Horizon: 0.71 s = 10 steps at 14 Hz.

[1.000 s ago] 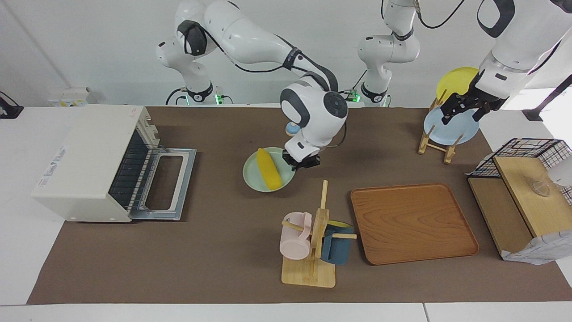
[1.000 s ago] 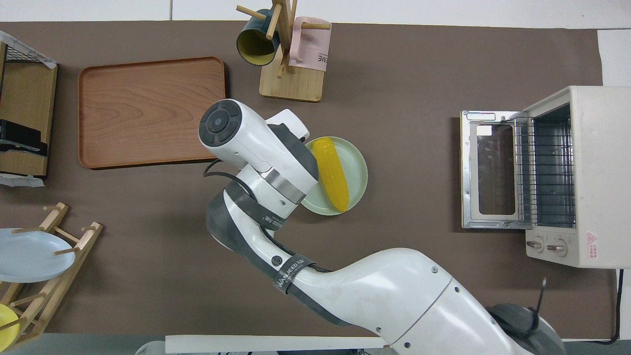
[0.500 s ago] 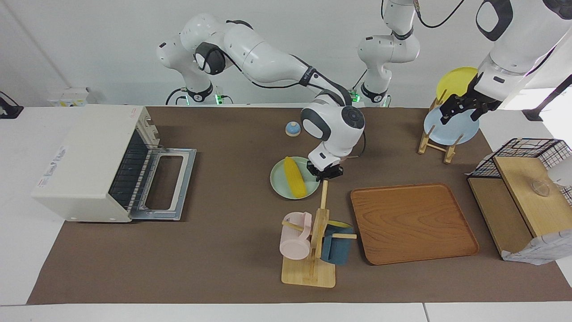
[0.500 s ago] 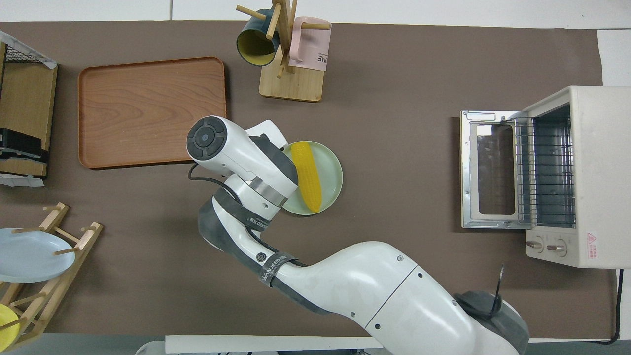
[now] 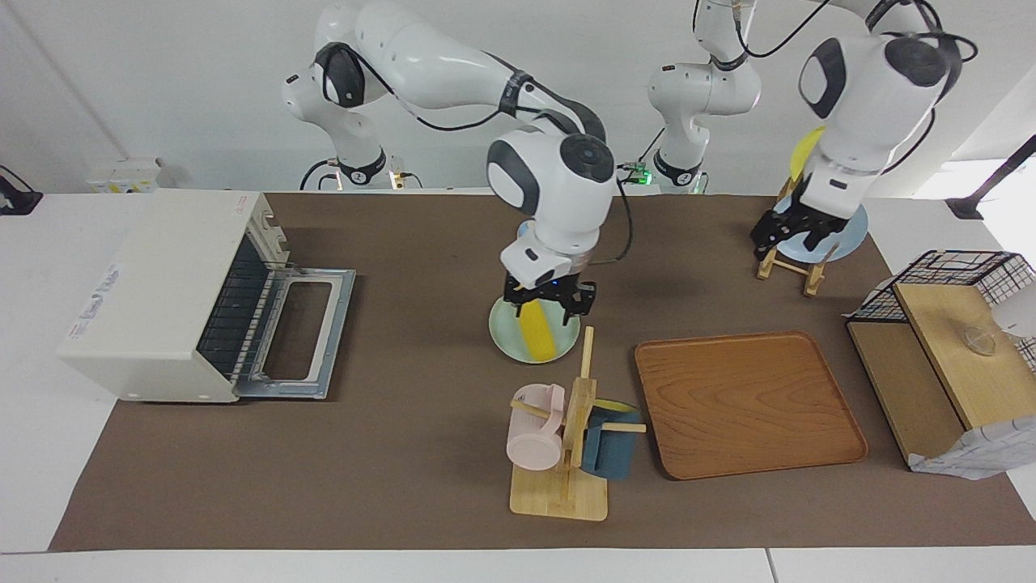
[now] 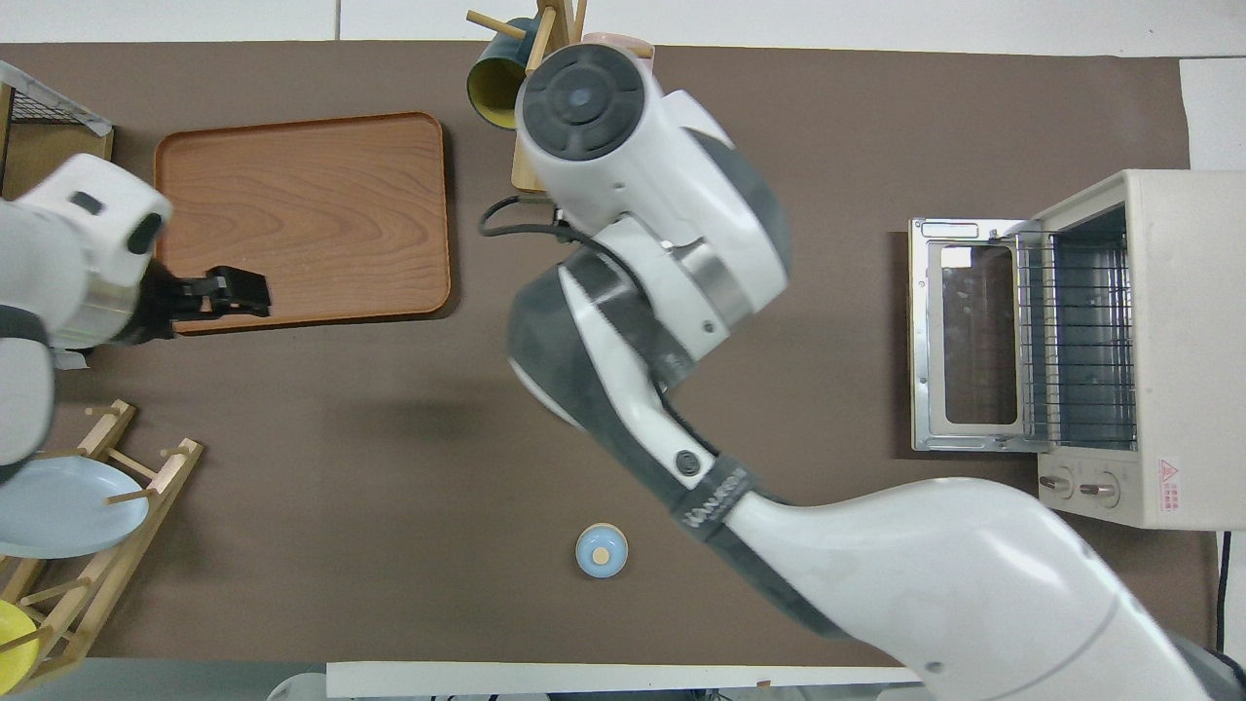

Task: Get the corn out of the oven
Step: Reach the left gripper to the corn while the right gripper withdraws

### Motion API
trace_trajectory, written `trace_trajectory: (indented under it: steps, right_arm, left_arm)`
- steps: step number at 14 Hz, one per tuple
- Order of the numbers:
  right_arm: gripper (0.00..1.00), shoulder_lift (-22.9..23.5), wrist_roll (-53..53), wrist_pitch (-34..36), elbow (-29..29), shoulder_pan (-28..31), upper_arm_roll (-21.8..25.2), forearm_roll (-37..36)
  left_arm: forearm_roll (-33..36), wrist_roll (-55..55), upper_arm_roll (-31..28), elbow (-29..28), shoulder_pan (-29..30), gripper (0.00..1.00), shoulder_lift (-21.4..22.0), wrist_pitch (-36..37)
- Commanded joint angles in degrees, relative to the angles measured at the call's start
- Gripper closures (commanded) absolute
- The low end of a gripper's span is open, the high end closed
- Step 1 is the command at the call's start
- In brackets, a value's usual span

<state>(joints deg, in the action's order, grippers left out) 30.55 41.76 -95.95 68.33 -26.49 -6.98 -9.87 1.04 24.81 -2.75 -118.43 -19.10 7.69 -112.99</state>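
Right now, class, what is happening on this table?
The right claw hangs open well above the corn, which lies on a pale green plate mid-table. The oven stands with its door down and only its rack showing inside. The left claw is over the edge of the wooden tray.

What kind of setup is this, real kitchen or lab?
Most likely a lab bench staged as a kitchen: a cream-white toaster oven with its door open, a wooden mug tree and a wooden plate rack sit on a brown mat, under white walls.
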Motion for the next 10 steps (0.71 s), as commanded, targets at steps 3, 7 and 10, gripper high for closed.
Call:
trace_trajectory:
  steps: [3, 7, 10]
  right_arm:
    - [0.17, -16.49, -18.09, -5.56, 26.31, 12.50, -0.93, 1.61]
    - [0.73, -20.96, -24.35, -11.33, 38.95, 17.42, -0.84, 1.34]
    - [0.99, -20.11, -24.62, -15.50, 42.50, 19.20, -0.75, 0.38]
  left_arm:
    - [0.46, 22.44, -0.42, -2.07, -19.02, 0.00, -11.17, -18.20]
    - [0.37, 30.81, -0.42, 6.08, -27.03, 0.00, -22.51, -22.19]
    - [0.46, 32.84, -0.51, 10.94, -28.71, 0.00, -28.42, -22.36]
